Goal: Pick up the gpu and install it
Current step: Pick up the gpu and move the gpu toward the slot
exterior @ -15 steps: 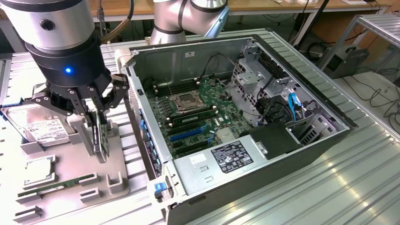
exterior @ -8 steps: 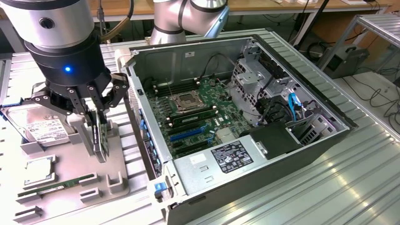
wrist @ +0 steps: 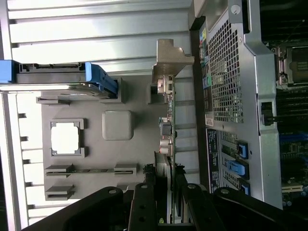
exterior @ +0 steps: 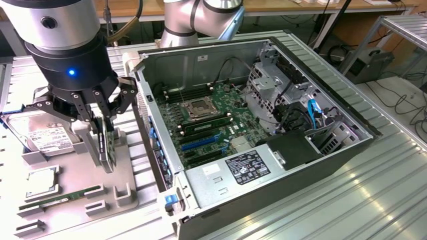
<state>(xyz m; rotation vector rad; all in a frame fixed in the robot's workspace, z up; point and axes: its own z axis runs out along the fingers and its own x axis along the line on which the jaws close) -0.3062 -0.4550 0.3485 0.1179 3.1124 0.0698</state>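
Grey plastic makes up the holder tray (exterior: 80,187) that lies on the metal table (exterior: 347,200), at the exterior view's left of the open computer case (exterior: 200,60). In this exterior view the gripper (exterior: 103,127) hangs over the tray, its jaws about half closed and pressed on both faces of the gpu (exterior: 107,152). The thin dark card stands on its edge at the tray, just beside the case wall. Whether its lower edge touches the tray I cannot tell. On the tray also lie a silver hard drive (exterior: 40,135), a processor chip (exterior: 41,181) and a green RAM stick (exterior: 57,200). Inside the case the green motherboard (exterior: 207,125) shows. In the wrist view the gpu (wrist: 168,125) is seen from its edge, with the silver bracket (wrist: 171,60) at the far end. The black fingers (wrist: 144,202) of the gripper (wrist: 166,190) sit close on either side of it. The card is over the tray (wrist: 115,154), near its side toward the case (wrist: 240,96).
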